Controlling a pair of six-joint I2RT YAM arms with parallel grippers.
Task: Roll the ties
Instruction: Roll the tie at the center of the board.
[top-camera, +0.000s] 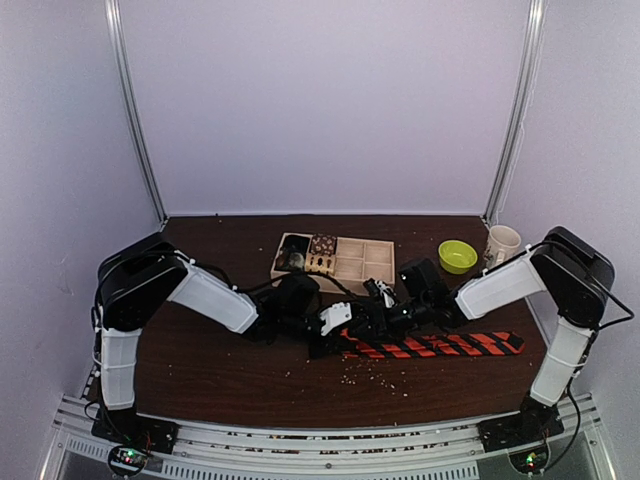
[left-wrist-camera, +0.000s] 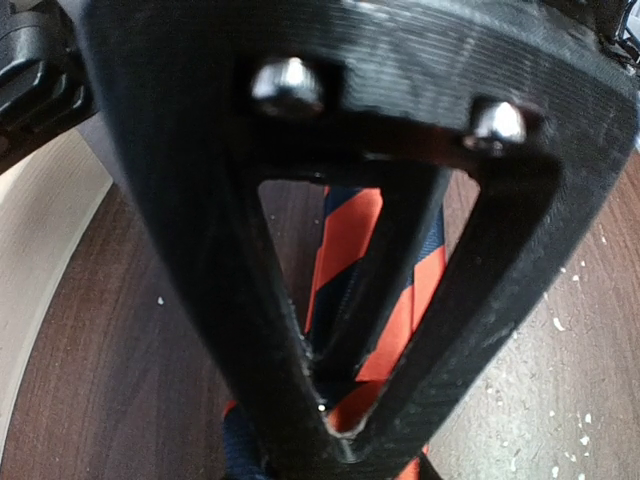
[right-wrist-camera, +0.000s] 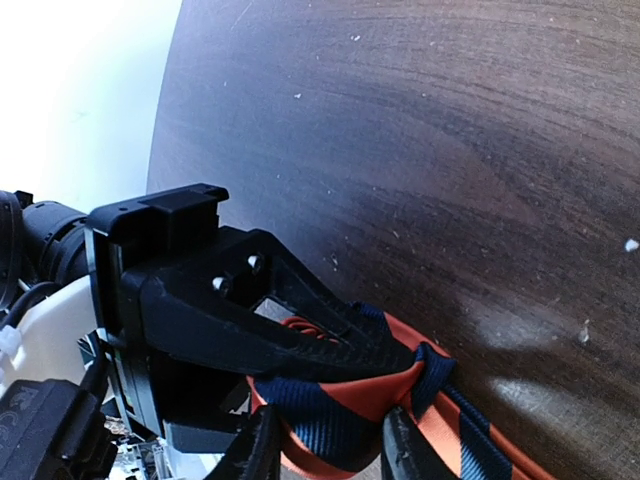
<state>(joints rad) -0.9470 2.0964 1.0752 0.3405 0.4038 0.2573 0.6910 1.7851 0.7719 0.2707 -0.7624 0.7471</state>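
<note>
The long, narrow fabric necktie (top-camera: 440, 345) with red-orange and dark diagonal stripes lies flat across the lower right of the dark brown wooden table (top-camera: 220, 370) in the top view. Its left end is gathered at frame centre, where both arms meet. The left gripper (left-wrist-camera: 340, 428) is clamped on that end: its black fingers converge to a point with striped fabric pinched at the tips, and the right wrist view shows a small red coil caught inside them. The right gripper (right-wrist-camera: 325, 455) straddles a raised fold of fabric at the bottom edge of its own view; the fingertips are in view on either side of it, but whether they pinch the fold or merely flank it cannot be determined. Judged stage: early in the roll, with most of the length unrolled. Hazards: if the clamp relaxes before the next turn is secured, the coil is likely to spring loose. A twisted fold fed in from the right would probably produce a skewed roll. Pulling the flat length sideways may drag it through the pale crumbs (top-camera: 375, 378) at lower centre, and the two closely spaced grippers could collide
</note>
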